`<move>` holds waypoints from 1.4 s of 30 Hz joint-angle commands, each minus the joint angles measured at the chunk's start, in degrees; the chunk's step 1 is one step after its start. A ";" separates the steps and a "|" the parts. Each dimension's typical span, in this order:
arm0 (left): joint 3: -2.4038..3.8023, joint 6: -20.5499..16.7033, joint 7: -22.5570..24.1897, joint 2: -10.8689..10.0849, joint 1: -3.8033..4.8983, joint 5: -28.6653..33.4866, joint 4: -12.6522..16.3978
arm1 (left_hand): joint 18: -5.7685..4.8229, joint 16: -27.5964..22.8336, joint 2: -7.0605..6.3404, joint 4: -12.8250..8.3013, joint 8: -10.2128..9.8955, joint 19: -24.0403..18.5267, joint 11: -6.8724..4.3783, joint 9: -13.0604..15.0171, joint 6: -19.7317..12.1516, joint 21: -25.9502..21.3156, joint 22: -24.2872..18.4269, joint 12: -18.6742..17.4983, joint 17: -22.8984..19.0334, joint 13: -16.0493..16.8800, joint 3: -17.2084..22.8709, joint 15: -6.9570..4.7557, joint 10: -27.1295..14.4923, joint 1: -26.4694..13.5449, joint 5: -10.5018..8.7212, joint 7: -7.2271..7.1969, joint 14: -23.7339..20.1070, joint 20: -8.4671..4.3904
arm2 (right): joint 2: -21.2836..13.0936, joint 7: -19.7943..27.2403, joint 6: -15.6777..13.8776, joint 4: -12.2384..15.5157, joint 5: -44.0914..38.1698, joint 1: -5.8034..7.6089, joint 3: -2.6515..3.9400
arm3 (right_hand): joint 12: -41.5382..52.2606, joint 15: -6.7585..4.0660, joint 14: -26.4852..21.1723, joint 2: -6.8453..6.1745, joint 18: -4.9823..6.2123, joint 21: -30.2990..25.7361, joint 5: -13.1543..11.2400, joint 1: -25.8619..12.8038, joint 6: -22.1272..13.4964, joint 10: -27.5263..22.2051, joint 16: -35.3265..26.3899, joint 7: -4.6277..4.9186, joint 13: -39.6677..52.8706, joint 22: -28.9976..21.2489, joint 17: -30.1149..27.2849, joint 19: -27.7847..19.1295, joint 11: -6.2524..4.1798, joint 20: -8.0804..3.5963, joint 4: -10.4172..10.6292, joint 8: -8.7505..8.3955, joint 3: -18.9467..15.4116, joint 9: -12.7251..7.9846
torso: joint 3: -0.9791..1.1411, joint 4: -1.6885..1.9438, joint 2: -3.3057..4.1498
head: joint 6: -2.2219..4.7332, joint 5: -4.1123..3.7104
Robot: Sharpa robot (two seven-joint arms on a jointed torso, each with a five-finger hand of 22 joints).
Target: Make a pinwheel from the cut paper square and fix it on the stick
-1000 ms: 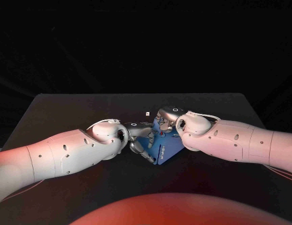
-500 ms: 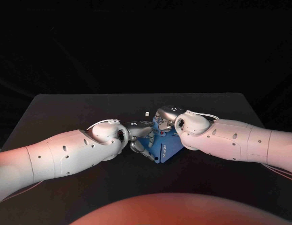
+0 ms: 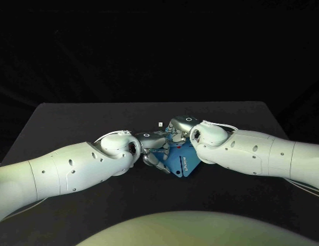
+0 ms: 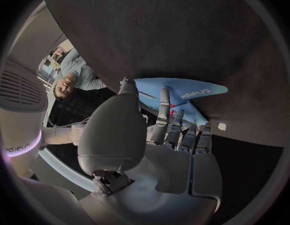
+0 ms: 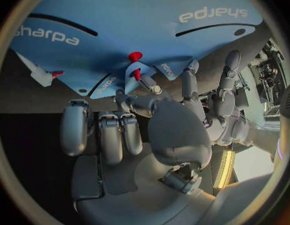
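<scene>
Pinching one blue cut paper square (image 3: 181, 163) by a flap in my right hand (image 3: 181, 124) fingers; my left hand (image 3: 154, 141) touches it, hold unclear.

robot body: white shells, silver metal

left arm (image 3: 63, 174) and right arm (image 3: 270, 154) are showing smooth white shells dotted with small dark screw holes. a thin white cable (image 3: 220, 124) is looping over each wrist. left hand (image 4: 173, 155) and right hand (image 5: 145, 135) are gleaming silver-grey, fingers segmented.
</scene>
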 commanded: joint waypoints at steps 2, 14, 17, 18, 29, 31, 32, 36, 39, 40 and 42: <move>0.04 0.86 0.05 0.34 0.06 -0.18 -0.13 | -0.04 -0.07 0.73 -0.01 -0.32 -0.33 -0.06 -0.07 0.50 0.08 0.09 0.14 0.07 0.07 0.45 -0.19 0.48 -0.15 -0.16 -0.10 0.59 0.18 | 0.02 0.51 0.80 -0.16 -0.24 0.07 -0.02 | 0.20 0.51 5.97 0.44 -0.44 -0.18 -0.26 0.13 -0.20 6.07 0.23 0.09 15.09 0.57 15.08 -0.12 0.42 0.12 0.04 -0.06 0.20 -0.09 | -0.03 -0.03 -0.02 | 0.00 0.08; 0.04 3.54 -0.29 0.91 0.10 0.20 -0.93 | 0.00 -0.11 1.08 -0.03 -0.58 -0.35 0.25 -0.03 0.37 0.10 0.11 0.09 0.03 0.04 0.42 -0.22 0.33 -0.47 -0.19 0.19 0.46 0.17 | -1.18 0.33 -1.26 0.47 -0.01 0.12 -0.03 | 0.20 0.50 5.97 0.46 -0.41 -0.28 -0.40 0.16 -0.17 6.07 0.23 0.08 15.09 0.49 15.08 -0.18 0.42 0.12 0.03 -0.04 0.23 -0.10 | 0.07 -0.06 0.01 | 0.00 0.09; 0.04 3.88 -0.31 1.05 0.11 0.26 -1.15 | 0.00 -0.11 1.08 -0.03 -0.58 -0.35 0.25 -0.03 0.37 0.10 0.11 0.09 0.03 0.04 0.42 -0.22 0.33 -0.47 -0.19 0.19 0.46 0.17 | -2.12 0.48 -4.02 1.32 0.20 0.13 -0.02 | 0.20 0.50 5.97 0.42 -0.43 -0.22 -0.47 0.18 -0.03 6.07 0.23 0.05 15.09 0.56 15.08 -0.13 0.41 0.12 0.01 0.05 0.22 -0.07 | 0.09 -0.11 0.03 | 0.00 0.09; 0.04 3.95 -0.31 1.09 0.11 0.29 -1.22 | 0.00 -0.11 1.08 -0.03 -0.58 -0.35 0.25 -0.03 0.37 0.10 0.11 0.09 0.03 0.04 0.42 -0.22 0.33 -0.47 -0.19 0.19 0.46 0.17 | -2.57 0.73 -5.32 1.71 0.53 0.14 -0.02 | 0.20 0.49 5.97 0.37 -0.41 -0.29 -0.50 0.18 0.04 6.07 0.23 0.04 15.09 0.50 15.08 -0.17 0.40 0.12 -0.01 0.10 0.21 -0.06 | 0.09 -0.10 0.03 | 0.00 0.09; 0.04 4.06 -0.31 1.13 0.12 0.49 -1.48 | 0.02 -0.15 1.21 -0.04 -0.69 -0.36 0.39 0.00 0.25 0.10 0.11 0.05 0.00 0.01 0.42 -0.15 0.16 -0.53 -0.19 0.32 0.33 0.17 | -10.17 5.42 -12.93 6.76 12.69 1.13 0.33 | 0.20 0.40 5.97 -3.12 -0.20 -1.83 -6.55 2.01 1.26 6.07 0.23 -0.68 15.09 -0.39 15.08 -0.54 -0.20 0.11 -0.17 2.21 -6.73 1.61 | 0.02 0.02 0.03 | 0.00 -0.06; 0.04 4.01 -0.34 1.06 0.12 0.50 -1.46 | 0.02 -0.15 1.21 -0.04 -0.69 -0.36 0.39 0.00 0.25 0.10 0.11 0.05 0.00 0.01 0.42 -0.15 0.16 -0.53 -0.19 0.32 0.33 0.17 | -11.91 5.98 -11.40 7.56 15.60 1.73 0.41 | 0.20 0.34 5.97 -4.00 -0.23 -1.95 -6.81 2.52 1.17 6.07 0.23 -0.81 15.09 -0.38 15.08 -0.39 -0.28 0.07 -0.18 2.71 -9.45 2.28 | 0.01 -0.02 0.00 | 0.00 -0.17; 0.04 3.98 -0.36 1.03 0.12 0.50 -1.46 | 0.03 -0.16 1.27 -0.04 -0.74 -0.36 0.44 0.01 0.19 0.11 0.12 0.02 0.00 -0.01 0.44 -0.09 0.00 -0.53 -0.19 0.37 0.31 0.17 | -12.72 5.97 -10.17 7.85 17.35 2.06 0.43 | 0.20 0.31 5.97 -4.44 -0.25 -1.99 -6.63 2.65 1.04 6.07 0.23 -0.86 15.09 -0.35 15.08 -0.31 -0.31 0.04 -0.03 2.86 -10.78 2.54 | -0.01 -0.04 -0.02 | 0.00 -0.26; 0.04 3.88 -0.45 0.91 0.12 0.52 -1.44 | 0.03 -0.16 1.27 -0.04 -0.74 -0.36 0.44 0.01 0.19 0.11 0.12 0.02 0.00 -0.01 0.44 -0.09 0.00 -0.53 -0.19 0.37 0.31 0.17 | -15.08 5.46 -4.44 7.67 25.71 3.22 0.49 | 0.20 0.27 5.97 -7.28 -0.26 -2.42 -6.06 2.33 0.39 6.07 0.23 -0.94 15.09 -0.47 15.08 -0.13 -0.36 -0.05 0.75 3.15 -16.86 3.29 | -0.02 -0.07 -0.08 | 0.00 -0.44; 0.04 3.92 -0.49 0.82 0.12 0.52 -1.35 | 0.04 -0.16 1.16 -0.04 -0.77 -0.38 0.51 0.04 0.16 0.11 0.11 0.01 0.00 -0.01 0.39 -0.04 -0.07 -0.51 -0.19 0.43 0.31 0.17 | -15.69 5.37 -2.26 6.79 30.61 3.57 0.50 | 0.20 0.36 5.97 -8.54 -0.28 -2.58 -6.23 2.16 -0.08 6.07 0.23 -0.92 15.09 -0.48 15.08 0.00 -0.34 0.00 1.36 3.03 -19.92 3.45 | 0.02 -0.06 -0.04 | 0.00 -0.48; 0.04 3.94 -0.50 0.80 0.12 0.53 -1.32 | 0.04 -0.16 1.16 -0.04 -0.77 -0.38 0.51 0.04 0.16 0.11 0.11 0.01 0.00 -0.01 0.39 -0.04 -0.07 -0.51 -0.19 0.43 0.31 0.17 | -15.70 5.36 -1.97 6.47 31.79 3.62 0.51 | 0.20 0.41 5.97 -8.66 -0.29 -2.60 -6.89 2.18 -0.25 6.07 0.23 -0.93 15.09 -0.45 15.08 0.07 -0.35 0.04 1.68 2.96 -20.87 3.47 | 0.04 -0.07 -0.03 | 0.00 -0.51; 0.04 3.99 -0.50 0.76 0.12 0.53 -1.24 | 0.04 -0.16 1.16 -0.04 -0.77 -0.38 0.51 0.04 0.16 0.11 0.11 0.01 0.00 -0.01 0.39 -0.04 -0.07 -0.51 -0.19 0.43 0.31 0.17 | -15.50 5.26 -1.51 5.59 34.24 3.72 0.51 | 0.20 0.49 5.97 -8.87 -0.31 -2.63 -8.83 2.07 -0.44 6.07 0.23 -0.94 15.09 -0.38 15.08 0.19 -0.35 0.11 2.43 2.87 -22.62 3.51 | 0.06 -0.05 -0.02 | 0.00 -0.61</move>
